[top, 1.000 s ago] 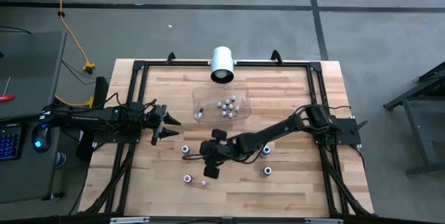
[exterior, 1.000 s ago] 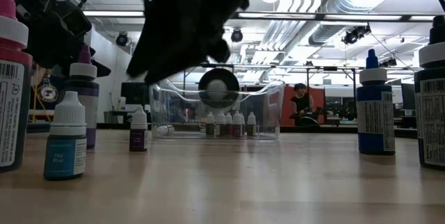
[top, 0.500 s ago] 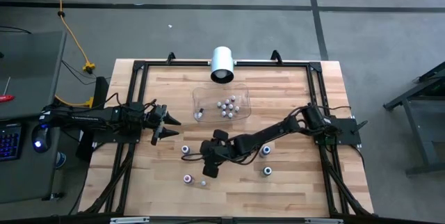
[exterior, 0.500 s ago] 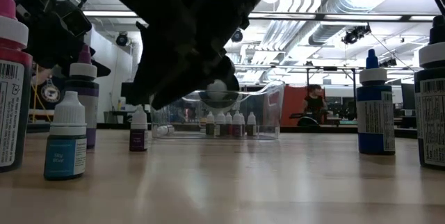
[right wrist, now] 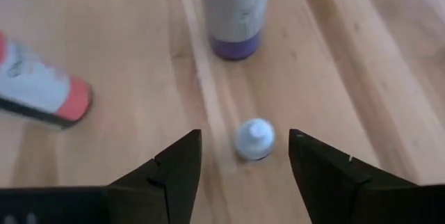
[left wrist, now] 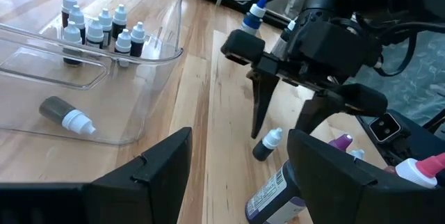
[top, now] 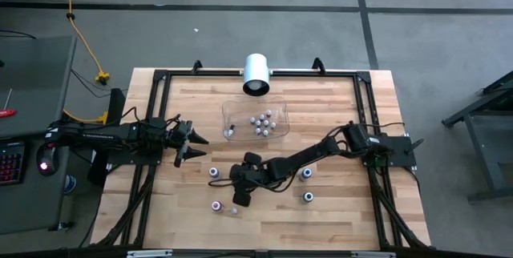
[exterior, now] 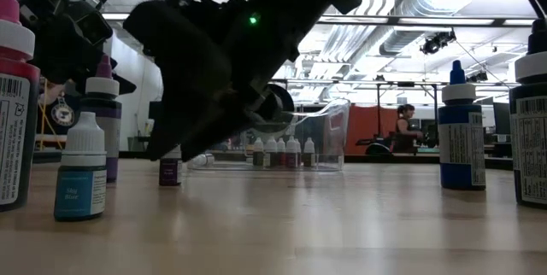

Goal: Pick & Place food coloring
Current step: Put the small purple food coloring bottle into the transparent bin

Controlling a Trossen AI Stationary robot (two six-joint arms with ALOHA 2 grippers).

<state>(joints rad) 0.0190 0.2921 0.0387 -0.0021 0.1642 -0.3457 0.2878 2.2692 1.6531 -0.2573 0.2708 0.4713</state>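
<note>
Near edge of the worktop (top: 264, 226), left of centre: one pink-capped food coloring bottle (top: 216, 206) standing upright, a tiny white-capped bottle (right wrist: 254, 139) just beside it; right gripper (top: 239, 187) directly over another tiny bottle farther in, fingers (left wrist: 260, 109) spread apart and pointing down either side of it, nothing held; purple bottle (right wrist: 233, 14) upright close by. Near edge, right of centre: two blue-capped bottles (top: 308, 197) upright, close together. Left edge, mid-depth: left gripper (top: 189, 143) held above the wood, jaws wide, empty; arm waiting. Centre toward the far edge: clear plastic tray (top: 233, 114); a cluster of small white-capped bottles (top: 263, 123) standing inside; one further bottle (left wrist: 66, 115) lying on its side at the tray's left end. Far edge, centre: white cylinder (top: 256, 72). Beyond the worktop, low view: a person (exterior: 402, 127) in the room.
</note>
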